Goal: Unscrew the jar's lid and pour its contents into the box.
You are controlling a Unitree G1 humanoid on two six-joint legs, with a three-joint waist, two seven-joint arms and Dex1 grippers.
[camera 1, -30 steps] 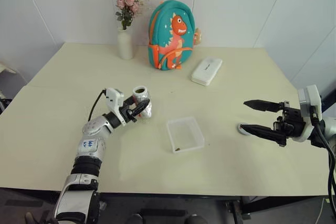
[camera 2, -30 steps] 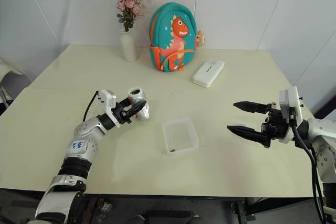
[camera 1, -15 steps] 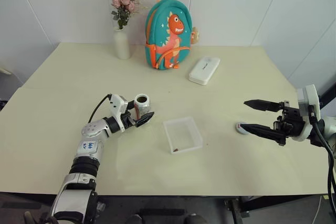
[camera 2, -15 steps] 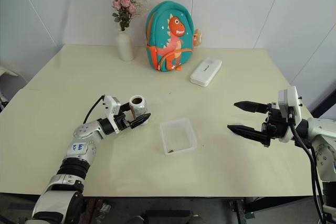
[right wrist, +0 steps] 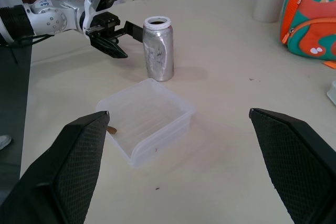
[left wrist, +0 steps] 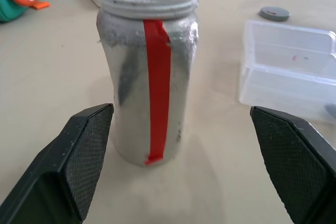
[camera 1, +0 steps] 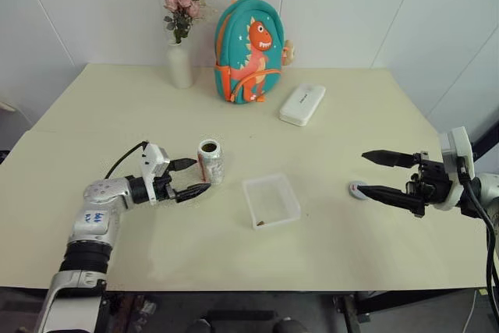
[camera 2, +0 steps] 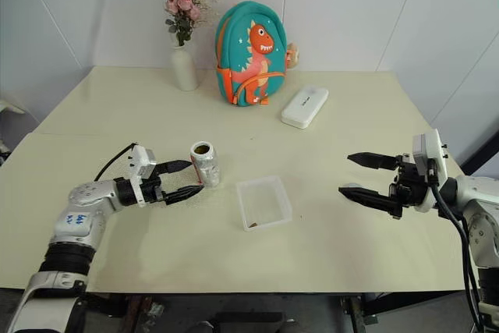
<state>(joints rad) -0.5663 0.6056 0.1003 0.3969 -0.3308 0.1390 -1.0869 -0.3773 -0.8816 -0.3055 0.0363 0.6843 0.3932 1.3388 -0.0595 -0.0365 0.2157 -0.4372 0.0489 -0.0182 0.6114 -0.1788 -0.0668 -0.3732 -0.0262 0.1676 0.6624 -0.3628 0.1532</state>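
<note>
the left gripper [camera 1: 189, 178] stands spread wide, its two black fingers with cross-hatched pads [left wrist: 86, 150] empty, their tips just beside the jar [camera 1: 209, 161] and not touching it. the jar is a small cylinder with a silvery, slightly dented wall, a red stripe down its side and a white threaded mouth, open at the top; it stands upright on the table [camera 1: 117, 115], between this gripper and the box [camera 1: 271, 201]. the right gripper [camera 1: 373, 174] is also spread wide and empty, held above the table's right part, with the lid [camera 1: 357, 189], a flat grey disc, lying on the table close to its lower finger. the box is a shallow square tray of clear, thin plastic with rounded corners, and a few dark brown bits, the contents [camera 1: 263, 223], lie at its near edge. the table is smooth and pale cream.

a second ago the left gripper was clamped on the jar, holding it tipped above the table; half a second ago the jar was upright between the opened fingers; now the gripper has drawn back to the left. the right gripper has kept its place.
</note>
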